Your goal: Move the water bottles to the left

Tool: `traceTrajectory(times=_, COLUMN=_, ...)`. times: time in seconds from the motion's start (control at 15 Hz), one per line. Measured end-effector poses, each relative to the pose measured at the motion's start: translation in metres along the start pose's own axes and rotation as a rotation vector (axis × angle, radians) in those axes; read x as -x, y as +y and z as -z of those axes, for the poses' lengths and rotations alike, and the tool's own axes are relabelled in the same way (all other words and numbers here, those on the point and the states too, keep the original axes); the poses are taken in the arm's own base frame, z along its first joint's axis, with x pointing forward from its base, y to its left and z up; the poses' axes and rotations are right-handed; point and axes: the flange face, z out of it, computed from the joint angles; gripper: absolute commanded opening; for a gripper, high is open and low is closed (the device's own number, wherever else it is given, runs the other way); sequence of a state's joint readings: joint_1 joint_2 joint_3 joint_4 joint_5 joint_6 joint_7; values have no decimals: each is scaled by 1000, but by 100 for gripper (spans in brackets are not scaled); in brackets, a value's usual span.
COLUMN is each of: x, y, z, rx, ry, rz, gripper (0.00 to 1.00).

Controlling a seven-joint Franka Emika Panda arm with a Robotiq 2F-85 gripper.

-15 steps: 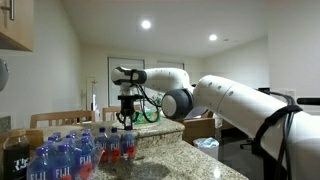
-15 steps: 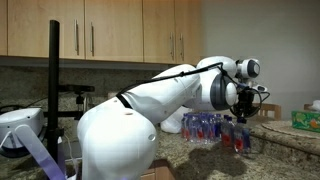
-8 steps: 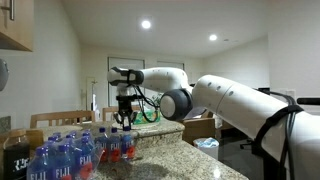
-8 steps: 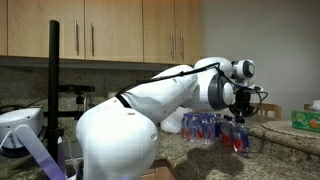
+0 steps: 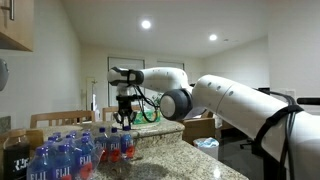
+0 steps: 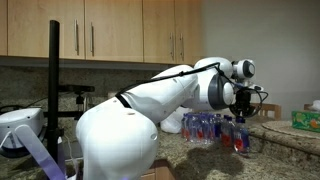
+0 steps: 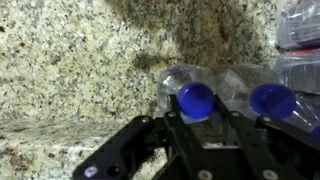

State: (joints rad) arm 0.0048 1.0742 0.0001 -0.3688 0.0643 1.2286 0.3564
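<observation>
In the wrist view my gripper [image 7: 198,110] is shut on a small clear water bottle [image 7: 178,85], its fingers on either side of the neck just under the blue cap [image 7: 195,100]. A second water bottle with a blue cap [image 7: 272,100] stands right beside it. In both exterior views the gripper [image 5: 124,120] [image 6: 241,116] points straight down over the red-labelled water bottles [image 5: 116,146] [image 6: 240,139] on the granite counter [image 5: 170,160]. Whether the held bottle is off the counter I cannot tell.
A wrapped pack of FIJI bottles [image 5: 58,160] [image 6: 203,127] stands close to the other ones. The counter edge [image 5: 215,160] runs near the arm. A green box [image 6: 305,120] sits on the counter, past the end of the wooden cabinets [image 6: 110,30]. Bare granite [image 7: 70,60] lies beside the held bottle.
The gripper shifted slightly sideways with the bottle during the first half second, then held still. Its jaws stayed shut on the bottle.
</observation>
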Motion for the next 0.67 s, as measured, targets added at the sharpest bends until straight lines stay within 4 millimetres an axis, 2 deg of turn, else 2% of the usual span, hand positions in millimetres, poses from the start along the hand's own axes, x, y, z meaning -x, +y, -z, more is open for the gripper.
traceTrajectory(times=0.4, x=-1, y=1, z=1, rx=-4, ry=11, rz=-1, gripper=97)
traceTrajectory(times=0.47, x=-2, y=1, z=1, rx=-5, ry=11, rz=-2, gripper=100)
traceTrajectory(times=0.67, x=-2, y=2, z=1, rx=-6, ry=13, rz=-4, gripper=100)
